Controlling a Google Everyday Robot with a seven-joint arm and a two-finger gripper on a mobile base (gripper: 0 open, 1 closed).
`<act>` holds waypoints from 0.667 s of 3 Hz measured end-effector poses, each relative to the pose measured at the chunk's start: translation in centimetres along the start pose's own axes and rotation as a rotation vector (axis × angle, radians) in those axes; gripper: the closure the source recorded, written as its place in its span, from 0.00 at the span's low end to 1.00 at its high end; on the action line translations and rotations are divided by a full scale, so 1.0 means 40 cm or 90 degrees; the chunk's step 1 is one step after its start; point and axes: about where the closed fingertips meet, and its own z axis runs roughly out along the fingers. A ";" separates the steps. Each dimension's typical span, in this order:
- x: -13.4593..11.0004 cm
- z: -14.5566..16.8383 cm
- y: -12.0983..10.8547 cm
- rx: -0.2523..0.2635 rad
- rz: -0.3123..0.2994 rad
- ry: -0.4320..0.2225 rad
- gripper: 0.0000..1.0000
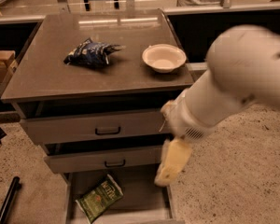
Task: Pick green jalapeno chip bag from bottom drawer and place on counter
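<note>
The green jalapeno chip bag [99,197] lies flat on the left part of the floor of the open bottom drawer [142,190]. My gripper [171,164] hangs from the white arm [233,85] in front of the cabinet's right side, above the drawer's right half. It is up and to the right of the bag and not touching it. The counter [116,76] is the brownish-grey cabinet top.
A dark blue and white snack bag [91,52] and a white bowl [164,57] sit on the counter. Two shallower drawers [98,127] [107,160] stand slightly open above the bottom one. A cardboard box [1,62] is at the left. A black bar [7,202] lies on the floor.
</note>
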 end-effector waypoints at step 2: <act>-0.027 0.112 0.076 -0.051 -0.018 -0.041 0.00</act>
